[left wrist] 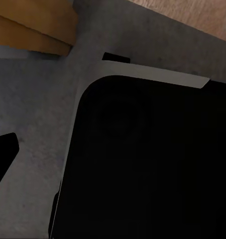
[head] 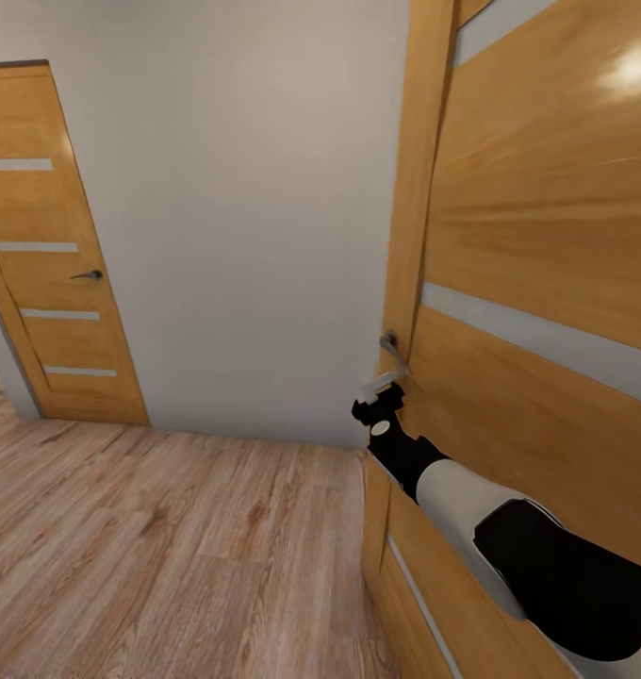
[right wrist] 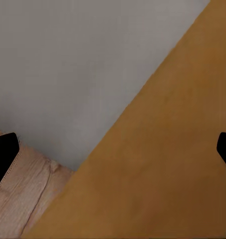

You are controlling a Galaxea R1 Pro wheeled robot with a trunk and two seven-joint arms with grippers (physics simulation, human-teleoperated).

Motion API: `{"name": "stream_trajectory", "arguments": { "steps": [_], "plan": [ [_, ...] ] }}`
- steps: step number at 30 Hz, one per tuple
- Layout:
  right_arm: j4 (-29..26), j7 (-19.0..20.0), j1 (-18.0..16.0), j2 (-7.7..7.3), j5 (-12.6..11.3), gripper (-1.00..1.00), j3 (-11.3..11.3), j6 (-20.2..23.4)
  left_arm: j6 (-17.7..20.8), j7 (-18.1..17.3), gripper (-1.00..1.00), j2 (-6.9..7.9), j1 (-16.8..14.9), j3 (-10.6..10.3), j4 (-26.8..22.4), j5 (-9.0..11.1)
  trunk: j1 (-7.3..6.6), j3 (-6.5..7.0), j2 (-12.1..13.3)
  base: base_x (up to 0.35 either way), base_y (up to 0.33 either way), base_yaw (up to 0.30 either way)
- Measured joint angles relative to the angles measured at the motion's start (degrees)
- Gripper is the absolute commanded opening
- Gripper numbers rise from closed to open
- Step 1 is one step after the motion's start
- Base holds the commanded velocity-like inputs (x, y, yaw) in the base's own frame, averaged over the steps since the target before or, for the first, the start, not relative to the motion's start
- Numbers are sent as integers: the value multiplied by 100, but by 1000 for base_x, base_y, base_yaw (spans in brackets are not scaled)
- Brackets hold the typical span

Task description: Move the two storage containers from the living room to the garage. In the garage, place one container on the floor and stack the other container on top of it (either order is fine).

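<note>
**A:** so where's it at right now? Biggest thing first.

**B:** a hallway. A plain pale wall (head: 245,217) takes up the middle of the head view. Hard against the right side is a big honey-coloured wooden door (head: 547,283) with pale horizontal strips set into it, seen at a steep angle. Below is light wood plank floor (head: 151,556). Over on the left, further back, there's a second door (head: 57,264) of the same style, shut, with a small dark lever handle (head: 88,275).

**A:** arms?

**B:** the right arm (head: 509,538), black and white, reaches up from the lower right to the near door. Its right end effector (head: 381,394) sits right at that door's grey lever handle (head: 392,349), just beneath it. Can't tell if it's actually touching it. In the right wrist view the two dark fingertips (right wrist: 3,157) sit at opposite edges of the picture, so the fingers are spread wide, nothing between them, with door wood and wall behind.

**A:** and the left one?

**B:** the left wrist view looks at a dark rounded panel with a pale rim (left wrist: 148,164), looks like the robot's own body, over a grey surface. One dark finger (left wrist: 2,159) pokes in at the edge. Can't tell whether that end effector is spread or pressed together.

**A:** the orange bins? Any labels or writing?

**B:** no bins in front of any camera here, just corridor. No readable text or brand marks on anything either.
</note>
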Motion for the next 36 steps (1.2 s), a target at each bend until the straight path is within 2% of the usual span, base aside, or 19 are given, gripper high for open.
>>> {"name": "stream_trajectory", "arguments": {
  "steps": [10,28,31,34,36],
  "plan": [
    [28,0,1,0,71,100,3,-10,0,0,100,0,0,-2,-1,1,0,0,0,0,0,57],
    [49,-7,1,0,15,100,-18,33,0,0,100,0,0,-2,1,1,0,0,0,0,0,0],
    [46,-8,0,-151,3,100,-25,37,0,0,100,0,0,-2,3,1,0,0,0,0,0,0],
    [40,11,1,-239,-8,100,48,33,-1,0,100,0,-1,-3,5,0,0,0,0,0,0,0],
    [35,18,1,-350,-6,100,99,37,-1,0,100,0,-1,-4,5,0,0,0,0,0,0,0]
  ]
}}
